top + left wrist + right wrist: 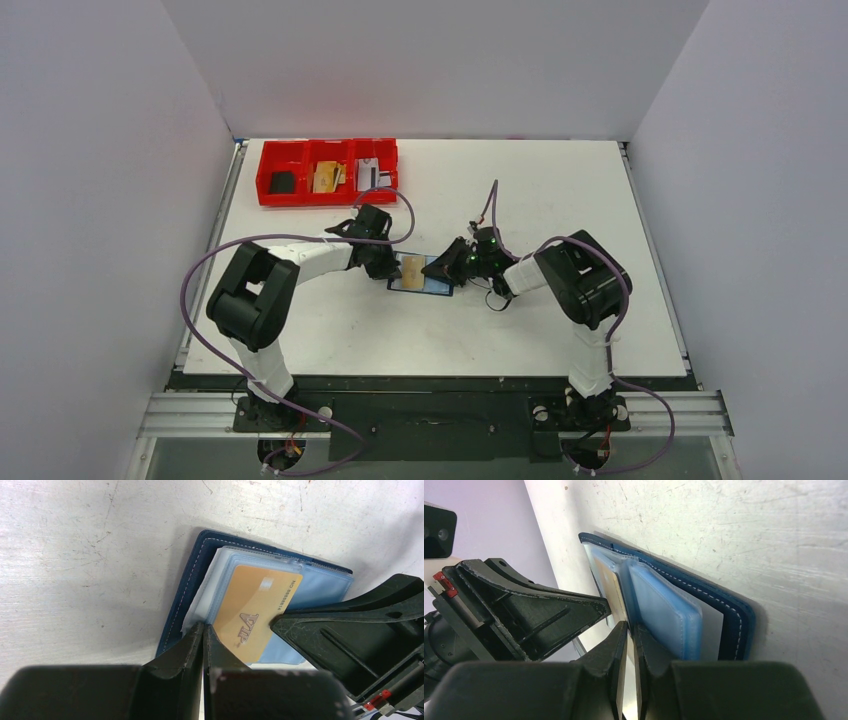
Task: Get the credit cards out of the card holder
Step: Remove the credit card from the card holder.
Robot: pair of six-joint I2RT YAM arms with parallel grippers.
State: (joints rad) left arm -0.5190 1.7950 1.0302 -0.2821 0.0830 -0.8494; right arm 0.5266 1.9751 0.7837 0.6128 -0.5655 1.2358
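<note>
Card holder [432, 287] lay open and flat near the middle of the white surface [560, 200] in the overhead view, with both arms reaching in to meet over it. A tan-gold card [411, 268] showed on its left half. The left pincer [389, 264] sat at the holder's left edge and the right pincer [430, 271] came in from the right. Well apart, at the far left of the surface, a red tray [330, 199] held small flat items in its three compartments, too small to identify.

In the left wrist view, the left pincer's fingers were pressed together, their tips on the holder's near edge just beside a corner of the tan-gold card. That card lay askew over the clear plastic sleeves [320, 587], partly clear of them. The right pincer's tip met its long edge.

In the right wrist view, the right pincer's fingers stood almost together, apparently nipping the thin edge of the tan-gold card, beside the stacked sleeves.

The pinch looked shallow, so the card could slip free if pulled quickly. If the left pincer's press slid off, the whole holder would likely drag along. A sleeve might also come up with the card. The two pincers worked very near each other and could collide.
</note>
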